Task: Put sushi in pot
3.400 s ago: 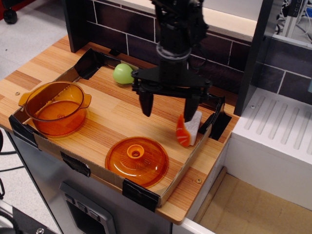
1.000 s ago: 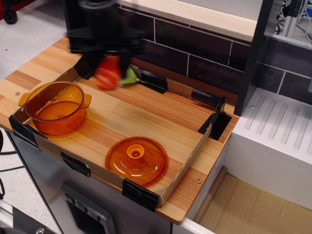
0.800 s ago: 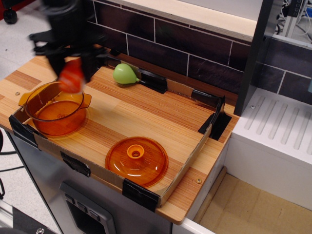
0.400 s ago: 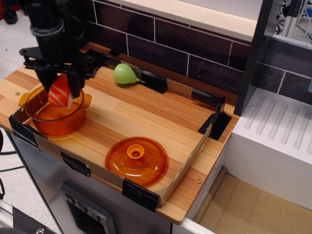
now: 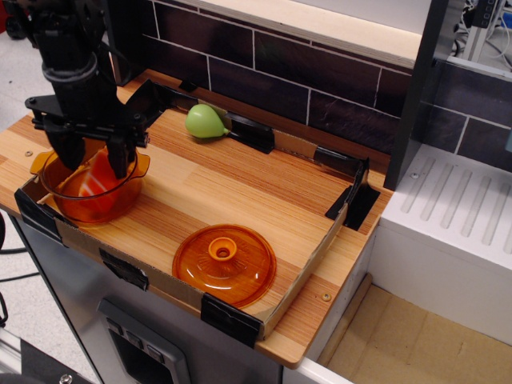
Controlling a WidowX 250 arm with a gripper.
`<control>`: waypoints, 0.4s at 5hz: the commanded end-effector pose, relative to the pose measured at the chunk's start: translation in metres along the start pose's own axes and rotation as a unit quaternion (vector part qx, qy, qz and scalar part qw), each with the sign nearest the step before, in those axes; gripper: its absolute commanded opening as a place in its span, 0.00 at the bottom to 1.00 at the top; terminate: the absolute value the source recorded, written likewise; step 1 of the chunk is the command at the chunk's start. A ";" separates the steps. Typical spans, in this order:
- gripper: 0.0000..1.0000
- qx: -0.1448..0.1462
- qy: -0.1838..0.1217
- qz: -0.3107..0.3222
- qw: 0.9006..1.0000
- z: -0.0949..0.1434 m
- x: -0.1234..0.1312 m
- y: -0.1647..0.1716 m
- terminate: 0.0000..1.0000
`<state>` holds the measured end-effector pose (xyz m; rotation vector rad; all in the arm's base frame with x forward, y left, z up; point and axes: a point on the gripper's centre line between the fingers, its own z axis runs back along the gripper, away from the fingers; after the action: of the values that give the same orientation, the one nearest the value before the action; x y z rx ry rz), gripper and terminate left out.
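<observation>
Where the black gripper (image 5: 94,160) hangs at the left of the frame, its two dark fingers (image 5: 120,158) reach down into the mouth of the pot (image 5: 92,196); the sushi (image 5: 98,174) sits between those fingers, orange striped top showing, inside the pot's rim; the fingers stand apart with the sushi between them, but whether they press on it or have let go cannot be told from this view; the sushi's underside is hidden by the translucent wall, so contact with the pot floor cannot be confirmed. The pot stands in the left corner of the shallow cardboard tray (image 5: 314,254), which lies on the wooden counter (image 5: 316,332); the orange lid (image 5: 225,264), knob up, lies flat at the lower centre of the tray, well apart from the pot; the green pear toy (image 5: 204,122) rests at the tray's upper edge, near the dark tiled wall (image 5: 304,80).
</observation>
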<state>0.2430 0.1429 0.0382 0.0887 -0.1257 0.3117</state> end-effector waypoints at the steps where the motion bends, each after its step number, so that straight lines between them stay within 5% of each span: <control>1: 1.00 -0.038 -0.053 0.045 0.997 0.057 0.019 0.007 0.00; 2: 1.00 -0.080 -0.059 0.058 0.993 0.095 0.024 0.008 0.00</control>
<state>0.2504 0.1398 0.1203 -0.0878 -0.2166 0.4153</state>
